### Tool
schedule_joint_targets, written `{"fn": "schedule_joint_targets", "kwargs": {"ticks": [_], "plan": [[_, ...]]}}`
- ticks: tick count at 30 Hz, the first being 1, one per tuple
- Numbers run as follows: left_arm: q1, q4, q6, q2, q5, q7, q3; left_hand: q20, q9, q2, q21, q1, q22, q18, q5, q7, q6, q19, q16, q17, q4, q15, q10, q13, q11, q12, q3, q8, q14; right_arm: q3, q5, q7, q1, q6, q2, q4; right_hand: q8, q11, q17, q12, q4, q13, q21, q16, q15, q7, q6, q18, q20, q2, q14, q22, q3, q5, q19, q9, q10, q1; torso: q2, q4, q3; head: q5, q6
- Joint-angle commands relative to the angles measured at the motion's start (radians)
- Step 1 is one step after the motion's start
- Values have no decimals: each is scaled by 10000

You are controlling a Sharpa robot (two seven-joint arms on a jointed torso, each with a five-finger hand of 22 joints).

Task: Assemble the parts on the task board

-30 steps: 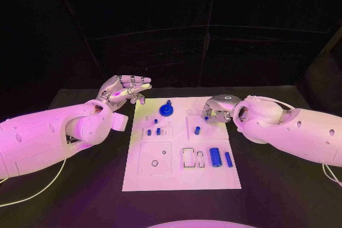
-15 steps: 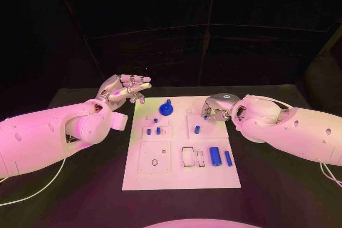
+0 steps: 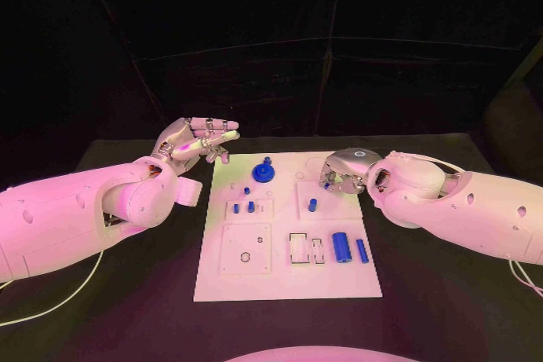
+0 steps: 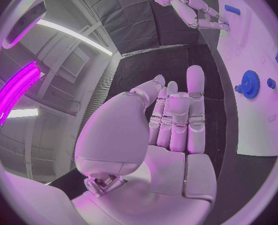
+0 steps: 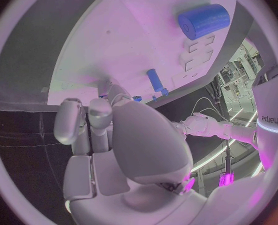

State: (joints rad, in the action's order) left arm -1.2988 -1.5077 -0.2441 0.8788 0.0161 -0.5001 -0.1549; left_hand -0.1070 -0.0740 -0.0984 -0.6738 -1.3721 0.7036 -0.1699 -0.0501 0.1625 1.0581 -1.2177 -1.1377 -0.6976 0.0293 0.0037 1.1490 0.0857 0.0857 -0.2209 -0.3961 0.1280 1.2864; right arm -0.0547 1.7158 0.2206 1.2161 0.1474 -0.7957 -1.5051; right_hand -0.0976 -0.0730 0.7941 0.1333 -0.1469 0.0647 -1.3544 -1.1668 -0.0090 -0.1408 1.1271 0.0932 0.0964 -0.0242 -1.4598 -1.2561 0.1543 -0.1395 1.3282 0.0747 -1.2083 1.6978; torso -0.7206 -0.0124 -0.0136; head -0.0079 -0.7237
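The white task board (image 3: pixel 289 279) lies in the middle of the table. On it stand a blue gear (image 3: pixel 264 173), two short blue pegs (image 3: pixel 243 208) and another blue peg (image 3: pixel 312 206). A thick blue cylinder (image 3: pixel 340 243) and a thinner one (image 3: pixel 362 252) lie at its right side. My right hand (image 3: pixel 343 172) hovers over the board's far right part and pinches a small blue part (image 3: pixel 326 184) at its fingertips; the thumb (image 5: pixel 142 135) hides most of that part. My left hand (image 3: pixel 198 142) is raised beside the board's far left corner, its fingers (image 4: pixel 176 115) straight and side by side, holding nothing.
The board carries a square plate with a round hole (image 3: pixel 245 258) and rectangular slots (image 3: pixel 307 250) near its middle. Black table (image 3: pixel 453 299) surrounds the board on both sides and in front. My two white forearms reach in low over the table's left and right parts.
My right hand has stayed almost where it was with the small blue part. The left hand has stayed where it was.
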Motion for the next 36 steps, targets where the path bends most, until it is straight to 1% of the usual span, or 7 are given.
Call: {"fn": "schedule_joint_targets", "kwargs": {"ticks": [1, 8, 12, 17, 26, 32, 36], "plan": [[-11, 51, 152, -2, 39, -10, 6, 4, -4, 35, 47, 44, -9, -136, -26, 18, 1, 68, 55, 12, 35, 22, 9, 10, 34, -67, 51, 40, -58, -16, 134, -5, -18, 523, -83, -186, 76, 13, 26, -132, 90, 18, -78, -45, -38, -2, 71, -152, 11, 101, 39, -34, 412, 54, 75, -24, -94, -316, 2, 2, -2, 17, 2], [-11, 247, 159, -4, 39, 9, 5, 4, -1, 35, 54, 41, -14, -135, -26, 24, -14, 67, 59, 26, 43, 24, -6, 9, 38, -71, 55, 37, -63, -11, 106, -50, -17, 1232, -293, -538, 170, 17, 59, -332, 312, 25, -100, -82, -14, -20, 114, -159, 25, 381, 41, -80, 1166, 114, 94, -25, -161, -842, 2, -2, -4, -3, 30], [-11, 325, 160, -4, 39, 20, 5, 4, 1, 33, 61, 42, -19, -134, -25, 30, -29, 64, 61, 36, 50, 26, -24, 9, 44, -75, 61, 34, -67, -6, 79, -38, -15, 1455, -422, -697, 213, 5, 51, -414, 489, 35, -102, -85, -7, -22, 142, -158, 32, 530, 49, -94, 1601, 127, 96, -21, -214, -1141, 1, 0, -7, 7, 31], [-11, 370, 166, -4, 39, 39, 5, 3, 4, 30, 69, 48, -25, -133, -25, 39, -47, 62, 60, 41, 54, 30, -44, 8, 52, -79, 69, 31, -70, 1, -19, -9, -11, 1553, -627, -916, 221, 5, 60, -432, 547, 37, -112, -92, -6, -24, 152, -161, 32, 573, 48, -110, 1713, 128, 107, -19, -228, -1220, 2, 0, 7, 6, 33], [-11, 433, 164, 7, 39, 53, 5, 3, 4, 30, 69, 48, -25, -133, -25, 39, -47, 62, 60, 41, 54, 30, -44, 8, 52, -79, 69, 31, -70, 67, -466, 10, -1, 1679, -1140, -2036, 228, 4, 82, -452, 622, 41, -127, -107, -6, -27, 166, -167, 33, 628, 43, -136, 1848, 124, 125, -16, -248, -1315, 8, 17, 1, 46, 32], [-11, 471, 166, -27, 39, 52, 5, 0, 7, 29, 81, 59, -34, -130, -25, 48, -69, 59, 62, 55, 58, 37, -70, 7, 61, -86, 81, 28, -76, 179, -623, -40, 6, 1668, -1102, -2849, 240, 0, 123, -473, 694, 42, -157, -134, -4, -33, 166, -177, 33, 688, 34, -180, 1951, 107, 158, -17, -252, -1385, 4, -26, 17, 79, 50], [-12, 472, 156, -49, 40, 52, 5, -2, 7, 30, 85, 70, -36, -129, -24, 51, -74, 57, 64, 63, 53, 40, -77, 7, 65, -89, 87, 28, -79, 202, -742, -100, 8, 1607, -781, -3060, 240, 0, 123, -473, 694, 42, -157, -134, -4, -33, 166, -177, 33, 688, 34, -180, 1951, 107, 158, -17, -252, -1385, -2, -19, 20, 250, 2]]}}
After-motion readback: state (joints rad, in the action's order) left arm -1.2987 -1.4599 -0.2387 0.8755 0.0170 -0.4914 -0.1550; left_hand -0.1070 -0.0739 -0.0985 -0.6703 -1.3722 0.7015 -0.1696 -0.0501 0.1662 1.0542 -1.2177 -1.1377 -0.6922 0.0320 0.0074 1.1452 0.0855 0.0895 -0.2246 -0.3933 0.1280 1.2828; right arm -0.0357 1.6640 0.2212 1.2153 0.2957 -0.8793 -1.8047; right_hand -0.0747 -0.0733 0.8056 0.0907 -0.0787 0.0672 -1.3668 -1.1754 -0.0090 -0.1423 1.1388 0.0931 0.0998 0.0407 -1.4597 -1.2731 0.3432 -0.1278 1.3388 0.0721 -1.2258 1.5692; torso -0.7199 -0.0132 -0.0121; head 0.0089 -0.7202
